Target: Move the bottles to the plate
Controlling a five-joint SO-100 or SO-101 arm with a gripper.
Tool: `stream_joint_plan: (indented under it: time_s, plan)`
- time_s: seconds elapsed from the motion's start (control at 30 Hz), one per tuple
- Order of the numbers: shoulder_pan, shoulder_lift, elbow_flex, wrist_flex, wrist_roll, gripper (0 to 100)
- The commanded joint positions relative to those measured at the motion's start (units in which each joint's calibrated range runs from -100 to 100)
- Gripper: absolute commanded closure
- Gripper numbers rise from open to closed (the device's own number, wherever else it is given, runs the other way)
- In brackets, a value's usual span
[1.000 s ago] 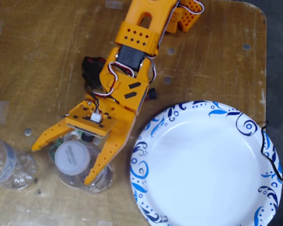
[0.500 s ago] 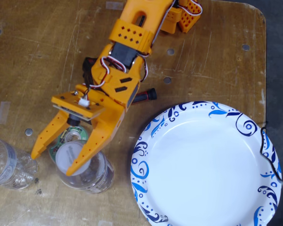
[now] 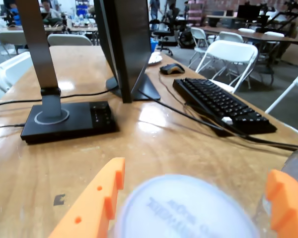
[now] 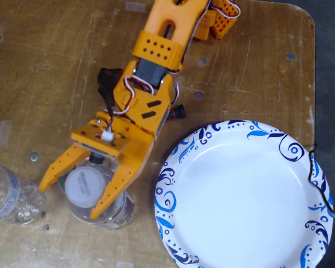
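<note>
Seemingly upright, the bottle [image 4: 89,190] stands cap-up between the open claw [image 4: 71,199].

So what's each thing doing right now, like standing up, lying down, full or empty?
Gripper: open, fingers either side of one bottle's cap.
That bottle: upright on the table, cap on, not on the plate.
Other bottle: standing upright at the left edge of the fixed view, untouched.
Plate: flat on the table, empty.
</note>
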Motion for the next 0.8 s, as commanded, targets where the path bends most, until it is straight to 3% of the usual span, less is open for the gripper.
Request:
stream_joint_plan:
  time_s: [0.0, 0.33, 0.77]
  plan:
    - [0.3, 0.4, -1.2, -0.6, 0.1, 66]
    - [-1.0, 0.5, -2.3, -0.6, -0.1, 66]
    - [0.2, 0.5, -1.9, -2.9, -0.2, 84]
